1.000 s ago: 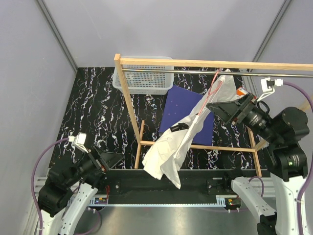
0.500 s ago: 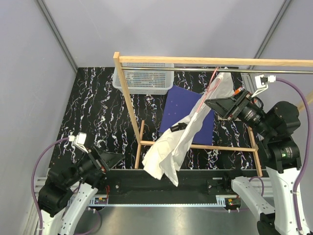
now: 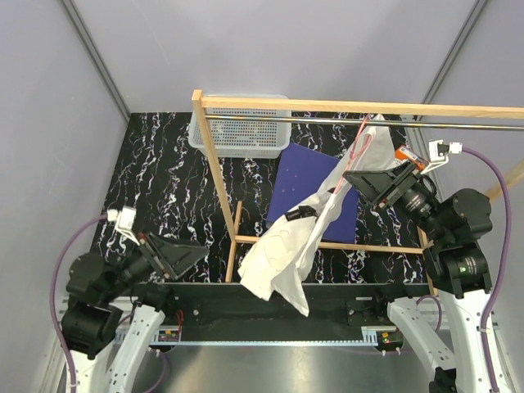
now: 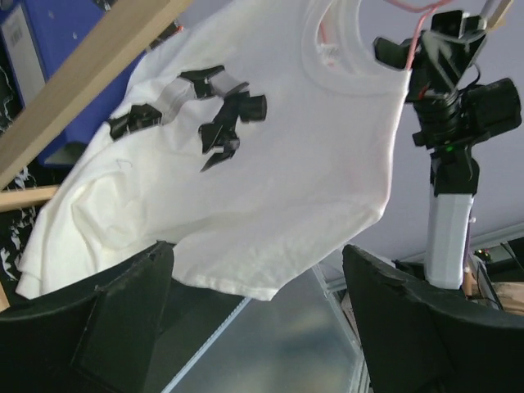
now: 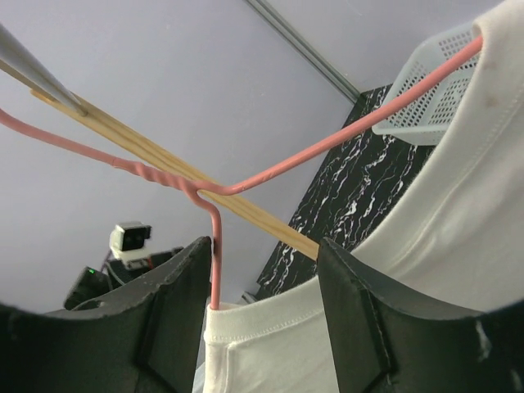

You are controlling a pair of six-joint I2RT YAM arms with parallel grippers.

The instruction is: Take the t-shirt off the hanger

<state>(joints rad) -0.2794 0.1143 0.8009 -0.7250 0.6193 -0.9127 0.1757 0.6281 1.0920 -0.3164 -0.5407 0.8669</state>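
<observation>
**Q:** Where is the t-shirt, and what is your right hand doing?

**A:** Your right hand [image 5: 264, 274] is spread to a middling gap and grips nothing. The wire of the pink hanger [image 5: 214, 262] drops between its fingers. The collar of the white t-shirt [image 5: 442, 213] lies just under and beyond them. The hanger hooks over the metal rod [image 3: 327, 119] just above that hand, so the cloth droops down and away from it.

**Q:** And your left?

**A:** Your left hand [image 4: 255, 262] is spread wide and empty. The shirt's hem hangs ahead of it and lower, well apart.

**Q:** Why placed so?

**A:** It looks as if the right is set to steady the hanger or collar, while the left comes up to draw the cloth down.

**Q:** What room have you?

**A:** A bar of the wooden frame [image 4: 82, 90] crosses ahead of your left hand, to its right; the air to its left is open. Your right hand has the rod close overhead and free space down to the table [image 3: 164, 188].
</observation>
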